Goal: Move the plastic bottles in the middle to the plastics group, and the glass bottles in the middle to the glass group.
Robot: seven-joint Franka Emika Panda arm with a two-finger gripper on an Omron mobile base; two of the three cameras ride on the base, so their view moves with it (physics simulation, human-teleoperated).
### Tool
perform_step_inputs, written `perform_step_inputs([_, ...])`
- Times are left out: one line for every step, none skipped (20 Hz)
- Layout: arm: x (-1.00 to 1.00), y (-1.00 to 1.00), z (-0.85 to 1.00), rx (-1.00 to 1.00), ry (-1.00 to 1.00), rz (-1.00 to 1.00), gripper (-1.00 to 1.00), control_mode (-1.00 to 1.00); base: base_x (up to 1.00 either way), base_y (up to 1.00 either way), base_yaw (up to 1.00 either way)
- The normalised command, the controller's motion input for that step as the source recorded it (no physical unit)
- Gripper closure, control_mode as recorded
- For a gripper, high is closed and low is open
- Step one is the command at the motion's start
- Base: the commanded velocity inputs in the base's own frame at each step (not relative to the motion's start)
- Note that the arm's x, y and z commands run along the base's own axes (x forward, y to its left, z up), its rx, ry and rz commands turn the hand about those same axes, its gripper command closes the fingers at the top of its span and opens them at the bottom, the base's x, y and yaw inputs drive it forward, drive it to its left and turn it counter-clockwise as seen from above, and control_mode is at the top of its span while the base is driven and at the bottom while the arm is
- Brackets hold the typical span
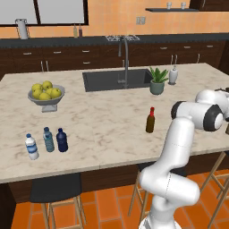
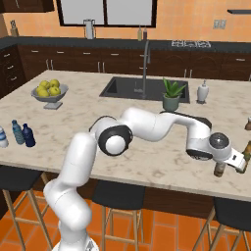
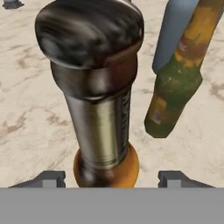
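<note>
Hand view looks from very close at a stubby bottle [image 3: 100, 109] with a dark rounded top, a shiny metallic body and an orange foot. It stands upright on the pale marbled desk [image 3: 30, 109] between the two finger tips [image 3: 48, 177]. The jaws are apart: a strip of desk shows on each side between tip and bottle, so nothing is clamped. Just to its right is a green and amber bottle [image 3: 175, 87], with a blue-grey shape [image 3: 175, 30] behind it; I cannot tell what that shape is.

Right base view gives the wider setting. The arm [image 2: 147, 125] stretches low across the desk to its far right end, where the hand hangs over the near edge beside a small brownish bottle [image 2: 219, 169]. Whether this is the one seen up close I cannot tell. More bottle shapes are cut off by the right border.

Left base view shows what the other two do not: the slim brown bottle [image 1: 150, 120] with the red cap stands upright in the middle of the desk, alone and well apart from the hand. At the left near corner the navy bottle [image 1: 62, 140] stands just beside the teal water bottle [image 1: 48, 139] and the clear water bottle [image 1: 31, 146], the three in a short row. A fruit bowl [image 1: 46, 95], a sink [image 1: 117, 79] and a potted plant [image 1: 157, 81] lie farther back.
</note>
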Motion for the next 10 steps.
perform_step_inputs([0.0,0.04,0.0,0.0,0.0,0.0,-1.0,-1.0,0.0,0.0,0.0])
perform_step_inputs([0.0,0.02,0.0,0.0,0.0,0.0,-1.0,-1.0,0.0,0.0,0.0])
perform_step_inputs([0.0,0.0,0.04,0.0,0.0,0.0,-1.0,-1.0,0.0,0.0,0.0])
perform_step_inputs([0.0,0.0,0.16,0.0,0.0,0.0,-1.0,-1.0,0.0,0.0,0.0])
perform_step_inputs([-0.04,0.0,0.21,0.0,0.0,0.0,-1.0,-1.0,0.0,0.0,0.0])
perform_step_inputs([-0.04,0.0,0.37,0.0,0.0,0.0,-1.0,-1.0,0.0,0.0,0.0])
perform_step_inputs([-0.09,0.0,0.54,-0.03,0.0,0.0,-1.0,-1.0,0.0,0.0,0.0])
perform_step_inputs([-0.17,0.0,0.68,-0.04,0.0,0.0,-1.0,-1.0,0.0,0.0,0.0])
perform_step_inputs([-0.14,0.05,0.91,-0.05,0.0,0.0,-1.0,-1.0,0.0,0.0,0.0])
perform_step_inputs([-0.2,0.09,1.0,-0.05,0.0,0.0,-1.0,-1.0,0.0,0.0,0.0])
